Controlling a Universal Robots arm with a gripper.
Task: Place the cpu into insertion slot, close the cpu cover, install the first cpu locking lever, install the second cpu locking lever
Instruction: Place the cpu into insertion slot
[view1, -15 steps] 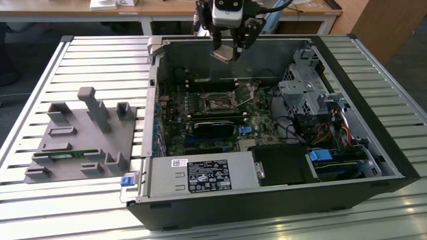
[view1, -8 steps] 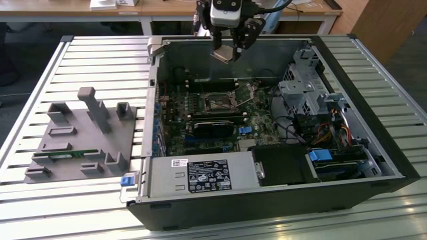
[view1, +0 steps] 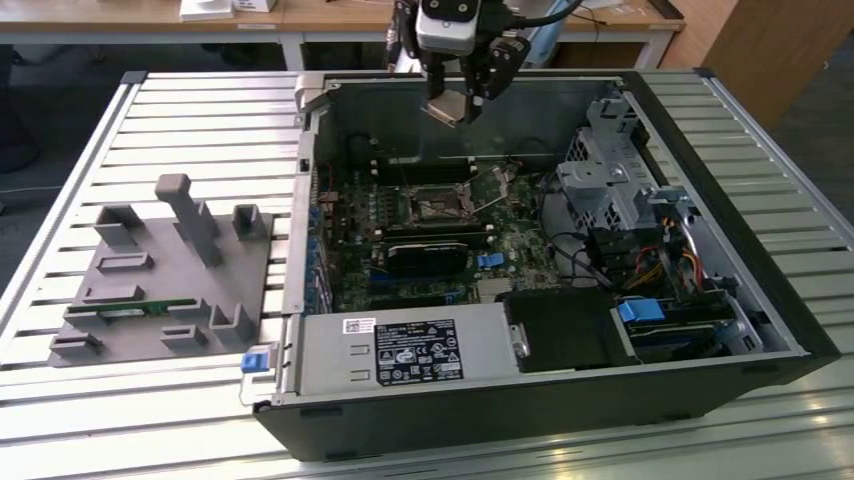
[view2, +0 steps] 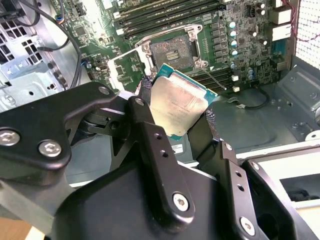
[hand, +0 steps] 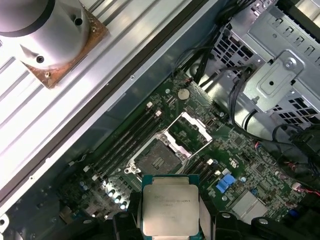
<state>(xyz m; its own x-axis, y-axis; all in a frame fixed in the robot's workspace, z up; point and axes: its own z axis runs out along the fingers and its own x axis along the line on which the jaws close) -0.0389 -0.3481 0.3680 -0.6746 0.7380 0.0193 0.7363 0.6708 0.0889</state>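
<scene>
My gripper (view1: 458, 98) hangs above the back of the open computer case (view1: 747, 330), shut on the cpu (view1: 453, 107). The cpu (view2: 177, 105) is a small square chip with a dull silver top and a green rim, pinched at two opposite edges between the black fingers (view2: 148, 107). In the first wrist view the cpu (hand: 170, 210) sits just short of the insertion slot (hand: 157, 159). The slot (view2: 172, 50) lies bare on the motherboard, some way below the chip. The cpu cover (hand: 192, 131), a silvery frame, stands swung up beside the slot (view1: 438, 207); the same cover (view2: 127, 66) appears in the second wrist view.
A grey fixture tray (view1: 160, 280) with upright blocks lies on the slatted table at the exterior view's left. Inside the case are a power supply (view1: 400, 350), a metal drive cage (view1: 614, 190) with cables, and a black card (view1: 427, 255) in front of the slot.
</scene>
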